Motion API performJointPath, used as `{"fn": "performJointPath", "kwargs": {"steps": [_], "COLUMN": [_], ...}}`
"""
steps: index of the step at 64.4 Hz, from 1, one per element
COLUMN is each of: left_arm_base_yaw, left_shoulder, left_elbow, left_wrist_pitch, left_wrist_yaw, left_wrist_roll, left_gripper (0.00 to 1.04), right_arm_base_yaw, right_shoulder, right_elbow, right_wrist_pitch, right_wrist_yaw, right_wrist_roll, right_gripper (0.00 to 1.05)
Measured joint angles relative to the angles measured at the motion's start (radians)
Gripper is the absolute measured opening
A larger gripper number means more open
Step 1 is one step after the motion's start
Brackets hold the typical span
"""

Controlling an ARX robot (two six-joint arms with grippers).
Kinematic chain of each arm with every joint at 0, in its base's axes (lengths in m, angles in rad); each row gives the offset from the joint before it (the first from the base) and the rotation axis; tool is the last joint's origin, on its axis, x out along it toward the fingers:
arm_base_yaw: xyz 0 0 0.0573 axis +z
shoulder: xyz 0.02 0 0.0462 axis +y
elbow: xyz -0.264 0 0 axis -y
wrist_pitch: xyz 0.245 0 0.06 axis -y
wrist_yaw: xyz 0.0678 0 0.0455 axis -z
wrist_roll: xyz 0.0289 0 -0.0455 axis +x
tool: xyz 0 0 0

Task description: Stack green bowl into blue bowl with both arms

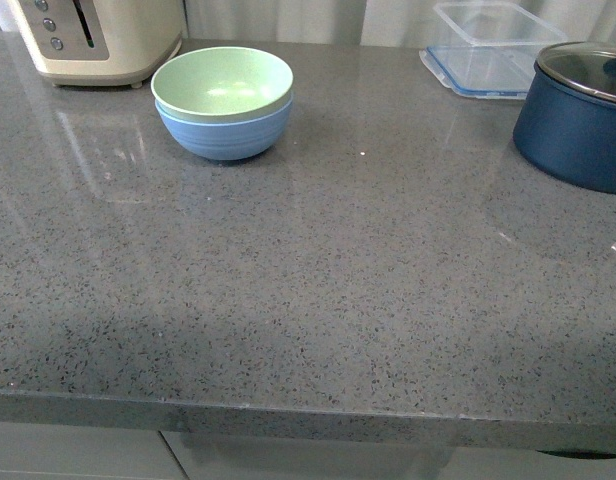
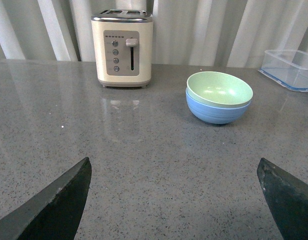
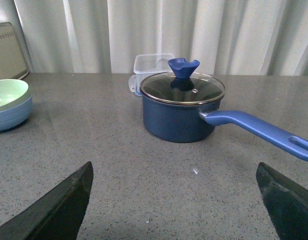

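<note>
The pale green bowl sits nested inside the light blue bowl at the back left of the grey counter. Both show in the left wrist view, green bowl in blue bowl, and at the edge of the right wrist view, green bowl over blue bowl. My left gripper is open, well back from the bowls, with bare counter between its fingers. My right gripper is open too, facing the pot, holding nothing. Neither arm shows in the front view.
A cream toaster stands behind the bowls at the far left. A dark navy pot with a glass lid sits at the right, its handle pointing sideways. A clear plastic container lies behind it. The counter's front edge is near.
</note>
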Motion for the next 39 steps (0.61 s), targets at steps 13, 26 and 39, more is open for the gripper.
{"fn": "performJointPath", "kwargs": {"steps": [13, 26, 39], "left_arm_base_yaw": [0.0, 0.0, 0.0], "left_shoulder": [0.0, 0.0, 0.0], "left_elbow": [0.0, 0.0, 0.0], "left_wrist_pitch": [0.0, 0.0, 0.0], "left_wrist_yaw": [0.0, 0.0, 0.0], "left_wrist_roll": [0.0, 0.0, 0.0], "left_gripper": [0.98, 0.98, 0.98], "right_arm_base_yaw": [0.0, 0.0, 0.0], "right_shoulder": [0.0, 0.0, 0.0], "right_elbow": [0.0, 0.0, 0.0], "right_wrist_pitch": [0.0, 0.0, 0.0], "right_wrist_yaw": [0.0, 0.0, 0.0], "right_wrist_roll": [0.0, 0.0, 0.0], "right_gripper": [0.95, 0.95, 0.95]}}
